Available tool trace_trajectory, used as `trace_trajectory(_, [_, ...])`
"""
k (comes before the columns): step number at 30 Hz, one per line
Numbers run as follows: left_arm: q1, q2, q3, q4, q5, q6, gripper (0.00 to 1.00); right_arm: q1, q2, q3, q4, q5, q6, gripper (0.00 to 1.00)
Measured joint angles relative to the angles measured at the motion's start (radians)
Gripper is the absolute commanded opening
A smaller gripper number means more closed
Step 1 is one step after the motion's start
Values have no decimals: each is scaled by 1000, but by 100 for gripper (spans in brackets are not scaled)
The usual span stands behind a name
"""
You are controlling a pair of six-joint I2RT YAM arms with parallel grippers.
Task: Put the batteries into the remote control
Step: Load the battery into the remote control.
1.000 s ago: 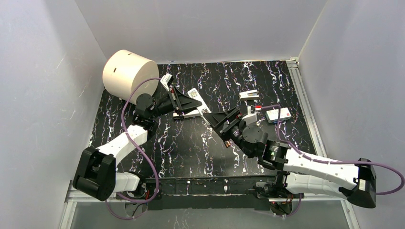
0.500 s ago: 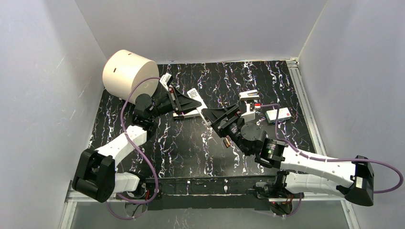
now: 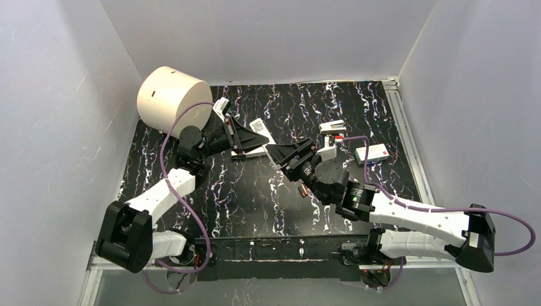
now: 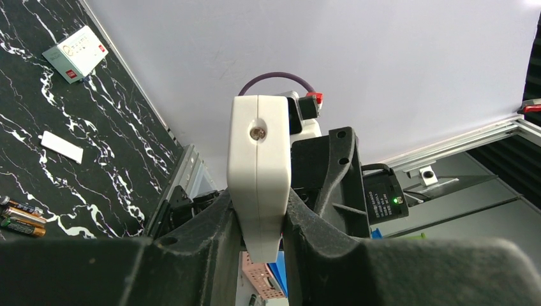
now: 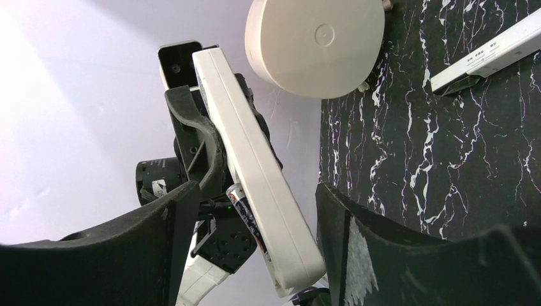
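The right gripper (image 5: 255,210) is moving in leftward from its earlier spot, jaws apart either side of the free end of the remote control (image 5: 252,146). The left gripper (image 4: 258,229) is clamping the remote control above the table (image 3: 249,204), long axis aiming at the right gripper.

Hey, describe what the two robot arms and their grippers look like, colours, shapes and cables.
The left arm and right arm match: white tubular links, chunky black joint housings, and a loose purple cable looping alongside each. Both end in broad, matte-black, wedge-shaped fingers.
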Motion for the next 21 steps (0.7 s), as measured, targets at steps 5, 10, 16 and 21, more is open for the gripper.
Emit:
trace_trajectory(5, [-1, -8, 0, 0, 5, 5, 0, -7, 0, 4, -3, -6, 14, 65])
trace_trajectory(10, [-7, -20, 0, 0, 13, 16, 0, -14, 5, 4, -3, -21, 24, 61])
trace_trajectory(16, [-13, -21, 0, 0, 14, 22, 0, -21, 12, 3, -3, -44, 26, 54])
trace_trajectory(21, [-13, -21, 0, -2, 8, 9, 0, -21, 12, 4, -1, -49, 26, 44])
